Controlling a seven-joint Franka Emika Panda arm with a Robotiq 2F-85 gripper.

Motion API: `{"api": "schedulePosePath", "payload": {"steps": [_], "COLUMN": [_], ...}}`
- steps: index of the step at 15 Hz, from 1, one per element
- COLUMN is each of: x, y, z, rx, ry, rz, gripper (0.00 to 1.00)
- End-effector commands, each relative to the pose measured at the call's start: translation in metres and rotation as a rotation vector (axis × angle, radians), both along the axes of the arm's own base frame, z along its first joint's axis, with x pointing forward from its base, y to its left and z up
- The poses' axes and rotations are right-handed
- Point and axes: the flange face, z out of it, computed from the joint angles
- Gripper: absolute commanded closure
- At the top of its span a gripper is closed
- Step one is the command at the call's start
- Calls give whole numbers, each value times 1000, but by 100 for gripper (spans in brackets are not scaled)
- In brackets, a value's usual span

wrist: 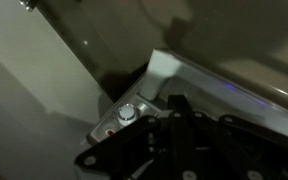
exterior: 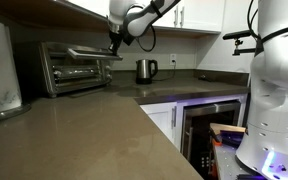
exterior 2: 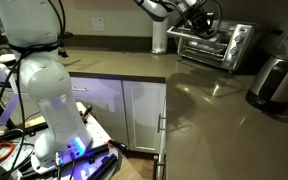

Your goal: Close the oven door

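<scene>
oven door (exterior: 90, 54): partly open, handle edge right at the gripper (exterior: 114, 47)
jaws: shut
oven (exterior: 69, 75): on brown counter (exterior: 94, 130), kitchen corner, kettle (exterior: 145, 70) nearby

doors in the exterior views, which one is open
The oven door, swung out from the silver oven on the counter, hand at its edge. The dark undercounter door and white cabinet doors are shut.
</scene>
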Motion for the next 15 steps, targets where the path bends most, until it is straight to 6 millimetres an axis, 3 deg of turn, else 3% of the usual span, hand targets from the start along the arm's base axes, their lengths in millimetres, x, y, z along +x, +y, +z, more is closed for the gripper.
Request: {"api": "schedulePosePath", "payload": {"steps": [1,8,15], "x": [10,5,-7], "y": [1,29,33], "z": [15,61,45], "rx": [-71,23,-85], "ry": [-103,-374,-111], "rz": [44,187,-49], "gripper": [100,100,100]}}
